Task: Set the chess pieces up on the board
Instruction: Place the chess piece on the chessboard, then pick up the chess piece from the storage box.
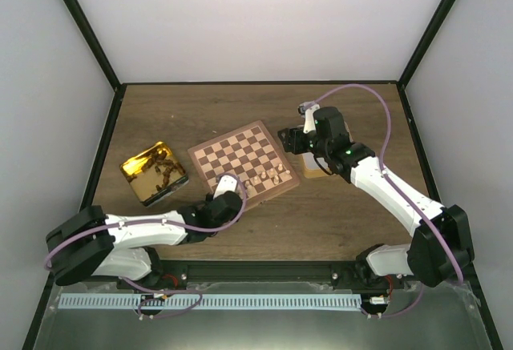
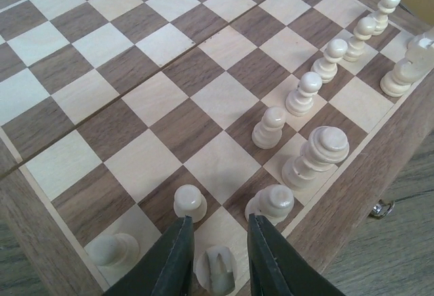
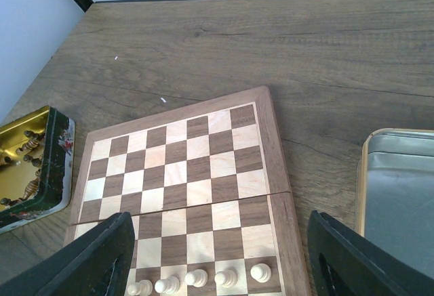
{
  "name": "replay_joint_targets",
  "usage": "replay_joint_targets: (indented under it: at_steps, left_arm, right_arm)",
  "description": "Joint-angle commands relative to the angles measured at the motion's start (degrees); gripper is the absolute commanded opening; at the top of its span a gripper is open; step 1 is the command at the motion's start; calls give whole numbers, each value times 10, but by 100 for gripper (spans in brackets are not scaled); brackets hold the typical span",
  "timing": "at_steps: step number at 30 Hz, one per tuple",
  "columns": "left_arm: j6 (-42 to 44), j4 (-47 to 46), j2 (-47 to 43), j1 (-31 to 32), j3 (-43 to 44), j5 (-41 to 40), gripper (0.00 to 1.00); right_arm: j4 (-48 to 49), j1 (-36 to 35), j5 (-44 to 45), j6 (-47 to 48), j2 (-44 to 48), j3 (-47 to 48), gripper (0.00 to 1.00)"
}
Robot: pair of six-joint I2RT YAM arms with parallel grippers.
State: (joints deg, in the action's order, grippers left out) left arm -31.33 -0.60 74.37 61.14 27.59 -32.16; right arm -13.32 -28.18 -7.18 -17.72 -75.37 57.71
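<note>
The board (image 1: 240, 158) lies mid-table, with cream chess pieces (image 1: 271, 178) along its near-right edge. In the left wrist view a row of pawns (image 2: 304, 93) runs along the board (image 2: 224, 99), and a taller piece (image 2: 315, 157) stands behind them. My left gripper (image 2: 217, 223) hangs low over the near corner, its jaws slightly open. A small cream piece (image 2: 217, 272) stands on a light square between them, with a gap at the right finger. My right gripper (image 3: 219, 218) hovers wide open just right of the board (image 3: 196, 167), holding nothing.
A gold tin (image 1: 154, 172) holding dark pieces sits left of the board, and shows as the gold tin (image 3: 30, 167) in the right wrist view. A silver tin (image 3: 400, 187) lies right of the board. Black frame posts and white walls enclose the table.
</note>
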Motion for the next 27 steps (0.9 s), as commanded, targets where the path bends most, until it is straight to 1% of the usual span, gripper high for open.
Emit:
replay_joint_targets:
  at_steps: [1, 6, 11, 13, 16, 18, 20, 22, 27]
  left_arm:
    - [-2, 22, -16, -1, 14, -9, 25]
    - [-3, 58, -60, -3, 33, -17, 27]
    - [6, 111, -119, -35, 73, -27, 33]
    - [15, 122, -148, -52, 90, -19, 36]
    - [23, 125, -181, -71, 109, -7, 42]
    - [21, 133, -193, -93, 120, 8, 43]
    - [18, 138, -200, -111, 128, 27, 44]
    - [14, 142, -203, -124, 133, 40, 44]
    - [4, 141, -214, -144, 126, 68, 45]
  right_arm:
    - [2, 5, 1, -6, -1, 25, 72]
    - [-6, 5, 7, -11, 6, 27, 72]
    - [-55, 12, 65, -37, -1, 37, 70]
    - [-86, 26, 77, -52, -10, 39, 68]
    - [-108, 63, 81, -81, -23, 27, 66]
    - [-113, 97, 82, -92, -41, 17, 64]
    - [-111, 114, 102, -98, -67, 11, 61]
    - [-104, 121, 138, -97, -100, 14, 59]
    - [-47, 134, 215, -68, -189, 31, 54]
